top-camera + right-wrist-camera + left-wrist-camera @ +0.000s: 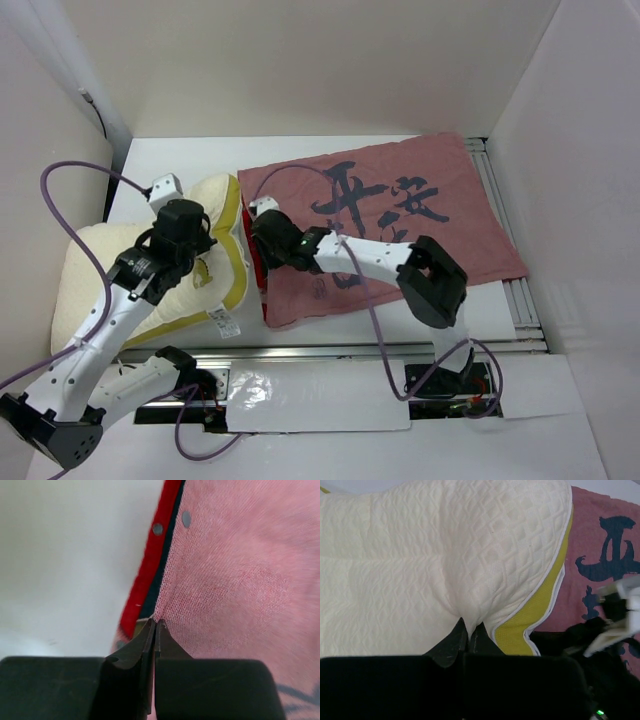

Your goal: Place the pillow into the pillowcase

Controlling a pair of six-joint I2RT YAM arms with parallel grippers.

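Pillow [95,270] left of the pillowcase [470,225], against its mouth
My left gripper [468,631] clamps a fold of the pillow; my right gripper [155,626] nips the pillowcase's hem. Dark brush characters cross its pink face; the pillow's tag [222,322] is too small to read.

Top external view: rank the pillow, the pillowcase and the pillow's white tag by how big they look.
1. pillowcase: the widest spread of fabric.
2. pillow: looks somewhat smaller, though the left arm hides part of it.
3. white tag: by far the smallest.
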